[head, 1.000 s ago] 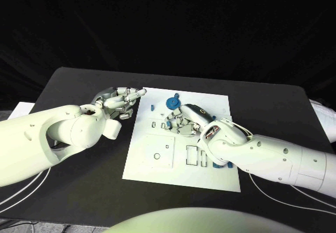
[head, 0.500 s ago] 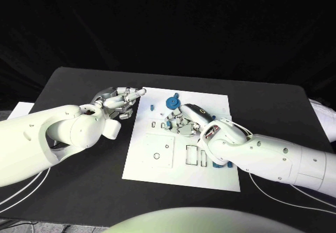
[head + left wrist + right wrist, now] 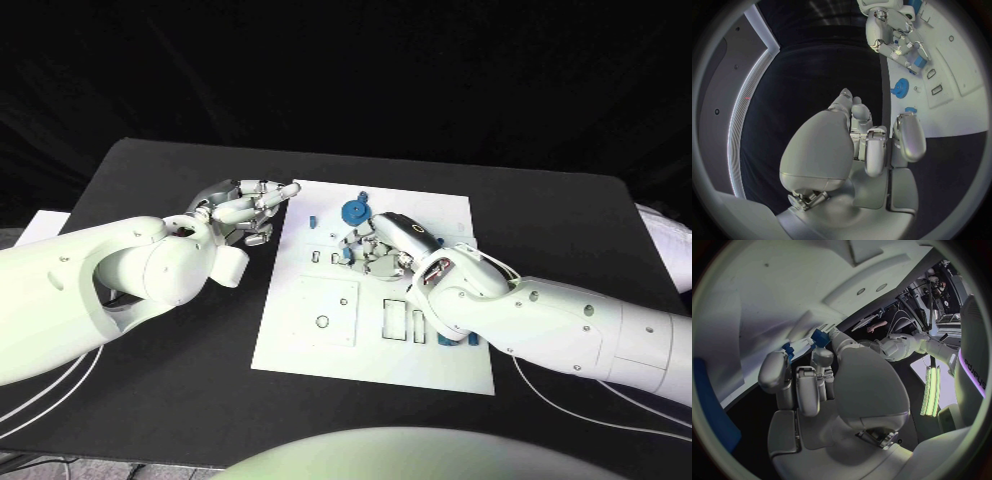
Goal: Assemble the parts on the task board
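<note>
Right robot hand [image 3: 378, 246] covers middle of task board [image 3: 325, 340]; part under its fingers mostly hidden, shape unclear. Right forearm hides blue parts [image 3: 456, 339] at board's right edge. Left robot hand [image 3: 245, 211] fingers curled in; contents of palm cannot tell. Small cut-outs on board too small to identify.

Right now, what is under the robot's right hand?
The right hand is over the white task board, and its fingers hold a small blue part. The board right beneath the hand is covered, so anything there cannot be seen.
</note>
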{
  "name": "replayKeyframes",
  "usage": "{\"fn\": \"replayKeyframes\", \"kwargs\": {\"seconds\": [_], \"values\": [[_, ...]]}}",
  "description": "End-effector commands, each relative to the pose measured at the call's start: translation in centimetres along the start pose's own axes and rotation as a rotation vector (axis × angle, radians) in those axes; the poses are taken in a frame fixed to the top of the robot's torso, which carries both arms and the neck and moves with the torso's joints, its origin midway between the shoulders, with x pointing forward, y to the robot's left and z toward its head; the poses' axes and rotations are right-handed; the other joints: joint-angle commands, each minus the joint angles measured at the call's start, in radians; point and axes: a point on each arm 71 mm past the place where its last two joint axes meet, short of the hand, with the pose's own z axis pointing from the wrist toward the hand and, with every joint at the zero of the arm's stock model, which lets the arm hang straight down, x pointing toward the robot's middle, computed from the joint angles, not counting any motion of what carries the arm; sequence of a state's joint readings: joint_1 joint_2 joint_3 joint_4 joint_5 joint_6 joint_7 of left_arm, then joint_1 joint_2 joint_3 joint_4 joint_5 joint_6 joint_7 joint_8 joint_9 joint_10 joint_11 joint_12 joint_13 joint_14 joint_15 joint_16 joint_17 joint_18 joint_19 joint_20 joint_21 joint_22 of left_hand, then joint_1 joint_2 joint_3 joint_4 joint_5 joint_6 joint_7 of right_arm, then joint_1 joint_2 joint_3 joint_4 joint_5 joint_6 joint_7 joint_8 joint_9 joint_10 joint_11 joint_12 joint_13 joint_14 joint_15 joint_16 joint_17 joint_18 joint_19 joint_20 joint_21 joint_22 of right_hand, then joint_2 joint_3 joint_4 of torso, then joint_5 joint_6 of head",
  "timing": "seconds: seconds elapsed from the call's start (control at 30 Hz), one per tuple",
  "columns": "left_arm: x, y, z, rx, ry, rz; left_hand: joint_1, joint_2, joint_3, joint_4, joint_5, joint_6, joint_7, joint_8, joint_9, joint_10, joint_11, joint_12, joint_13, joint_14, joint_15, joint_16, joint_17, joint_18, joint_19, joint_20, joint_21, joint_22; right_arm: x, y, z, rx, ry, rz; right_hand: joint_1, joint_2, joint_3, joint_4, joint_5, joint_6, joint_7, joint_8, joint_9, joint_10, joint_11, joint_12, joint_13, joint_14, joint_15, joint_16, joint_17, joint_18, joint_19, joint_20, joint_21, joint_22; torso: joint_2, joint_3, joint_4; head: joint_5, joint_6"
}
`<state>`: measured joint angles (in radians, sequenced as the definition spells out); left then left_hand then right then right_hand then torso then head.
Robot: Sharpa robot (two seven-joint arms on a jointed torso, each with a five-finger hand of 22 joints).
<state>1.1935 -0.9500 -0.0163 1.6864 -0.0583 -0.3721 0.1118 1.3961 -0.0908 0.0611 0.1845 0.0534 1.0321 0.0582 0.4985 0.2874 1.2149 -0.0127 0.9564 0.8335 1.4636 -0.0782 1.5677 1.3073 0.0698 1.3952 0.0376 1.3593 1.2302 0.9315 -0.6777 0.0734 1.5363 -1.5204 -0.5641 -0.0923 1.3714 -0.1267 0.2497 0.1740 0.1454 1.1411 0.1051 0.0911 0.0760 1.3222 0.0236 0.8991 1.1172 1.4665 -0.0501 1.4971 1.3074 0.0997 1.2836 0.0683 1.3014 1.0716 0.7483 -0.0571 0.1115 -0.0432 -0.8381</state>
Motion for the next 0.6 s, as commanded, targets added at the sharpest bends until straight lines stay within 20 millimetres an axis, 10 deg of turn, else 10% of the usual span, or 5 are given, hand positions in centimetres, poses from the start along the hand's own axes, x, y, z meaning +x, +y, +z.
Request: {"fn": "replayKeyframes", "kwargs": {"seconds": [0.03,0.6], "values": [[0.25,-0.1,0.02,0.008,0.02,0.002,-0.007,0.002,0.006,0.0,0.001,-0.007,0.001,0.004,-0.001,-0.006,0.0,-0.006,-0.001,0.107,0.006,0.003,0.263,0.007,-0.005,0.001,-0.003,0.001,0.07,0.03,-0.02,-0.003,0.007,0.004,0.003,-0.009,-0.003,0.0,0.003,-0.008,0.003,-0.006,-0.001,-0.007,-0.001,-0.006,-0.003,0.075,0.006,-0.007,0.142,0.002,-0.006,-0.001,-0.007,-0.001,0.0,0.0,-0.0005,0.0,0.0],[0.23,-0.1,0.03,0.008,0.02,0.005,-0.007,0.002,0.006,0.0,0.001,-0.007,0.001,0.004,-0.001,-0.006,0.0,-0.006,-0.001,0.107,0.006,0.003,0.263,0.007,-0.005,0.001,-0.003,0.001,0.11,-0.09,-0.01,0.009,0.015,0.045,0.012,-0.014,0.004,0.011,0.003,-0.029,0.011,-0.018,-0.003,-0.109,0.005,-0.344,-0.257,0.067,0.011,-0.036,0.108,0.007,-0.021,0.004,-0.028,-0.028,0.0,-0.0002,-0.0002,0.001,-0.002]]}}
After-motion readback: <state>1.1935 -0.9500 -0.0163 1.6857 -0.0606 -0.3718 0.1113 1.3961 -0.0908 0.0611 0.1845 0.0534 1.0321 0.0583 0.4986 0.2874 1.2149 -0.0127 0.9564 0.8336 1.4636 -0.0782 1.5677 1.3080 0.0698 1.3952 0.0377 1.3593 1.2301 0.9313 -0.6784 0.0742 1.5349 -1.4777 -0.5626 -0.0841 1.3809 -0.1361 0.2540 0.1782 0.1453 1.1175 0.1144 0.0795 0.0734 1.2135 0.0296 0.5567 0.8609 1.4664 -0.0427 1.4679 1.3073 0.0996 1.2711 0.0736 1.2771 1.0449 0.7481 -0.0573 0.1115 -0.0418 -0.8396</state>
